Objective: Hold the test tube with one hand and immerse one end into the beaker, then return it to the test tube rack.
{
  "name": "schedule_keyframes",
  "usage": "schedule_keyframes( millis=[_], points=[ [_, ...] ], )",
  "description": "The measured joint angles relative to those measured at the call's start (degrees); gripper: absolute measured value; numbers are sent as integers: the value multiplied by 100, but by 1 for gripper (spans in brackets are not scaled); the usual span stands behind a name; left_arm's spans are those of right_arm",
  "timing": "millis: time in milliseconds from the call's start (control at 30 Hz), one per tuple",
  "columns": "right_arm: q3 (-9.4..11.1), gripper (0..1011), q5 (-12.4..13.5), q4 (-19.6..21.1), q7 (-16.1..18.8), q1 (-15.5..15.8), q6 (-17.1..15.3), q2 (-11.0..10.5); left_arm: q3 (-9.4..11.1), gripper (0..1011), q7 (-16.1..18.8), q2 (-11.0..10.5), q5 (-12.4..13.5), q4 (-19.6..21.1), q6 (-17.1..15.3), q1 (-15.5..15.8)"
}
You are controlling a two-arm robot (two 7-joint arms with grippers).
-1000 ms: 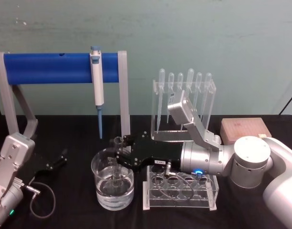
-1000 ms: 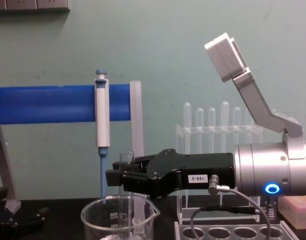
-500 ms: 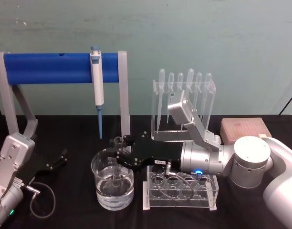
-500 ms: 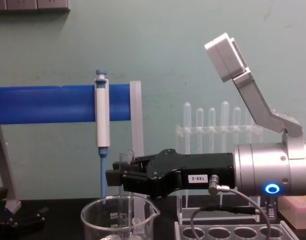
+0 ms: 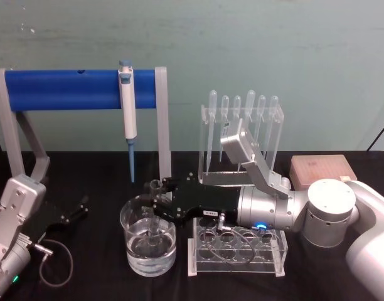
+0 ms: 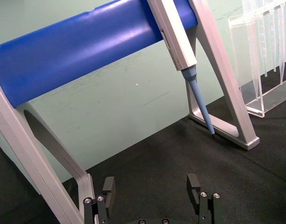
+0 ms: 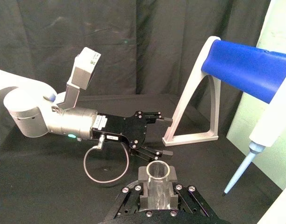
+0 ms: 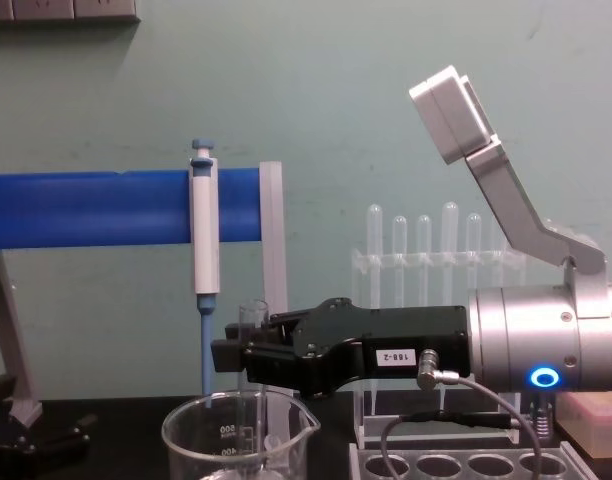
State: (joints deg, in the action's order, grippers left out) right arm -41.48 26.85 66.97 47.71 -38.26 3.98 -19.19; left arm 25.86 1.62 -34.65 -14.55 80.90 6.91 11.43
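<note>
You see the test tube (image 5: 155, 186) upright, its lower end inside the beaker (image 5: 132, 251) at near centre, pinched by your right gripper (image 5: 155, 205). The test tube rack (image 5: 239, 254) stands just right of the beaker. The left gripper (image 6: 151, 179) rests spread at near left.

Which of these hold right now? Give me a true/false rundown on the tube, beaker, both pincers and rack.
1. The right pincer is shut on the clear glass test tube, which stands upright. True.
2. The tube's lower end is inside the wide clear glass beaker. True.
3. The beaker is dry. False: it holds clear liquid.
4. The left pincer grips the beaker. False: the left pincer is open and empty, low at the left, apart from the beaker.
5. The tube stands in the clear plastic test tube rack. False: the holes of the clear plastic test tube rack that show are empty, and the tube is over at the beaker.
</note>
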Motion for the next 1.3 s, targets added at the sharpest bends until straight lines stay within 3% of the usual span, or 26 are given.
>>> schedule_keyframes(
  millis=[1300],
  points=[
    [0,228,0,0,0,0,0,0,0,1000,0,0,0,0,0,0]
  ],
)
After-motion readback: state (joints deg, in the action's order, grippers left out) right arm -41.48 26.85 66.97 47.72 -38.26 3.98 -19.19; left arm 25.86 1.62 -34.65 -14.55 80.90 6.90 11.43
